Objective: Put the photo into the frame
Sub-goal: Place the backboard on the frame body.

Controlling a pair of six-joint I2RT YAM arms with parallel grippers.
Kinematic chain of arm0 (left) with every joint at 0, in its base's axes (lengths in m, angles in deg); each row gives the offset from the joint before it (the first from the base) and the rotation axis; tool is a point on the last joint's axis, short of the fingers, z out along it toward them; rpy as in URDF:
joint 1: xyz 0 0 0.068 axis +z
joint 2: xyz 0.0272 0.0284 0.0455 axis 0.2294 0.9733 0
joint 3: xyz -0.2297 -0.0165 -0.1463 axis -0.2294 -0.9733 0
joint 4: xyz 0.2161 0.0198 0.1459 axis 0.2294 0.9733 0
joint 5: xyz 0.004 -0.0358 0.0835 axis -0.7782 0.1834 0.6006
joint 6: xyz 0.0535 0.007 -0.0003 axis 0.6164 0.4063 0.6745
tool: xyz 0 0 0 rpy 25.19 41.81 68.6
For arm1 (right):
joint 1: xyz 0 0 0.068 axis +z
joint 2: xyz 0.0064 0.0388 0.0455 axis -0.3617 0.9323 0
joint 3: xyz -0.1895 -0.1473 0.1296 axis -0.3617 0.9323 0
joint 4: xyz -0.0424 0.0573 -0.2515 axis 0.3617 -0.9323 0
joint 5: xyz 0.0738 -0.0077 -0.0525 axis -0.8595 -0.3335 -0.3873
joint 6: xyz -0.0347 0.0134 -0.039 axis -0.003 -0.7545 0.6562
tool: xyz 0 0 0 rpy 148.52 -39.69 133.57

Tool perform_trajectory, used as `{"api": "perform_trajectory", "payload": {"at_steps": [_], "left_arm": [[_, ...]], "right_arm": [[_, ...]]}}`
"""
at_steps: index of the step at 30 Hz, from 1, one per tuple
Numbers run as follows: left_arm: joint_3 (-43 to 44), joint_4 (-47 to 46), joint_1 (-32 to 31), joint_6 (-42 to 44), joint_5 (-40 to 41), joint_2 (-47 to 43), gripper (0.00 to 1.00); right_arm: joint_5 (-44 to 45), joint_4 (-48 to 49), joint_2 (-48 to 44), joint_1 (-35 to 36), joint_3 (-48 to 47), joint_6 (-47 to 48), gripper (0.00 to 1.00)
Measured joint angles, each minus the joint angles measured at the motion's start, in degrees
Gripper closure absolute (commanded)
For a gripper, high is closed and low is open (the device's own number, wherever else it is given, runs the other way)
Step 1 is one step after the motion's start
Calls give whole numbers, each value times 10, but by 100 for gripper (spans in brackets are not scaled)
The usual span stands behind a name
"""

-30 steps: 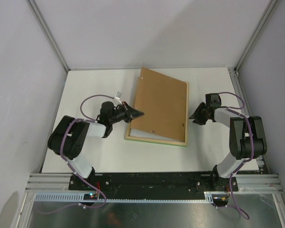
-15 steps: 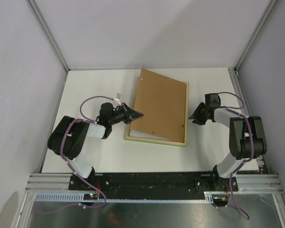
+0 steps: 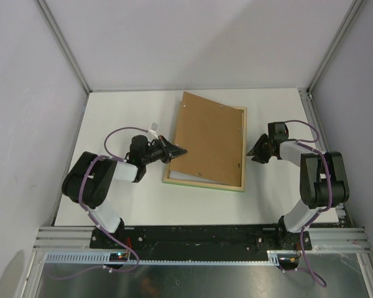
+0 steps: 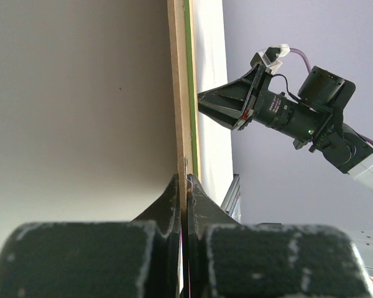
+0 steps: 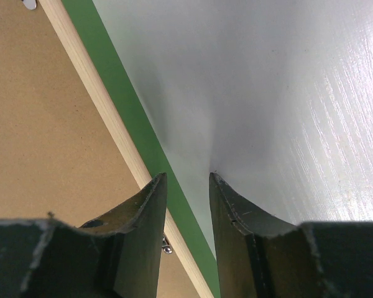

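Observation:
The frame lies back-up on the table, with pale wood and a green rim. The brown backing board rests on it, skewed, its left side raised. My left gripper is shut on the board's left edge. In the left wrist view the fingertips pinch the thin board edge-on, beside the green rim. My right gripper is open at the frame's right side. In the right wrist view it straddles the green rim. The photo's printed face is hidden; a pale strip shows under the board.
White tabletop enclosed by grey walls with metal posts. A small metal clip sits on the frame's back near my right fingers. The right arm shows across the board in the left wrist view. An aluminium rail runs along the near edge.
The board's raised left side and far-left corner have sunk slightly toward the frame, with my left gripper still holding it. The right arm has not visibly moved.

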Motion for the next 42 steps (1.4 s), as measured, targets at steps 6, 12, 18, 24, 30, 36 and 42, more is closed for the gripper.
{"api": "perform_trajectory", "payload": {"at_steps": [6, 12, 18, 24, 30, 36, 42], "left_arm": [[2, 1, 1, 0, -3, 4, 100], [20, 14, 6, 0, -15, 24, 100], [39, 47, 7, 10, -24, 27, 66], [56, 140, 5, 63, -25, 27, 29], [91, 262, 0, 119, 0, 13, 18], [147, 373, -4, 185, 48, -12, 13], [191, 470, -20, 246, 103, -17, 12]], "right_arm": [[0, 0, 0, 0, 0, 0, 61], [2, 0, 0, 0, 0, 0, 61], [7, 0, 0, 0, -1, 0, 60], [5, 0, 0, 0, -1, 0, 60], [2, 0, 0, 4, -1, 0, 60], [-2, 0, 0, 4, -1, 0, 60], [-7, 1, 0, 4, -1, 4, 60]]}}
